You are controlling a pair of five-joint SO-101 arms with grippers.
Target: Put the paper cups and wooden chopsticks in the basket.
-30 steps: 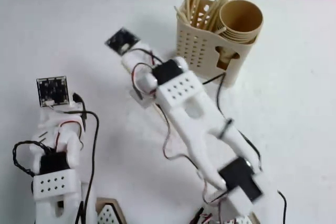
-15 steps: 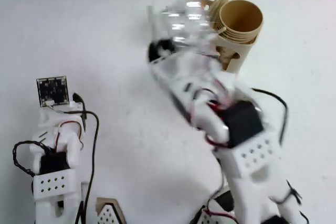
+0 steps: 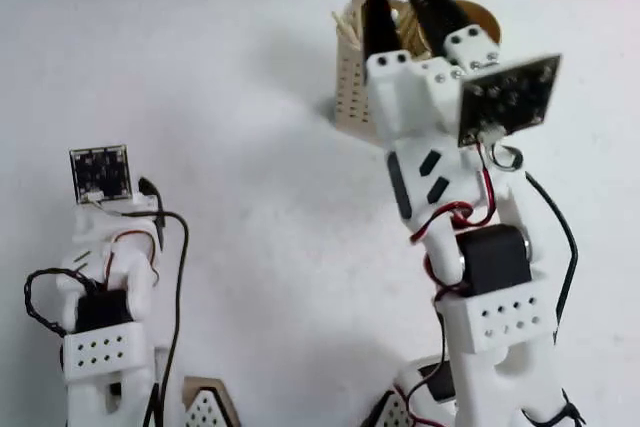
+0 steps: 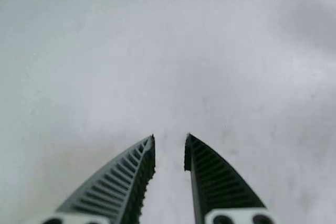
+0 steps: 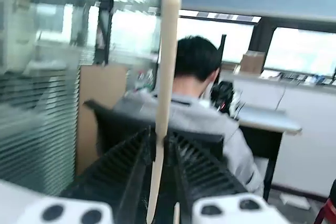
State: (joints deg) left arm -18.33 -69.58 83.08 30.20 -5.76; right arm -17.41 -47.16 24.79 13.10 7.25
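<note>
**Step in hand, as I judge it: delivering a chopstick to the basket**

Near the tabletop's (image 3: 250, 47) front left corner, the left hand (image 4: 169, 145) rests narrowly parted, holding nothing. At the far edge, right of centre, the right hand (image 5: 161, 140) grips one wooden chopstick (image 5: 167, 61) over the basket (image 3: 352, 97), which already holds paper cups (image 3: 478, 19) and sticks. The next move calls for lowering it inside and releasing. No legible writing.
</note>
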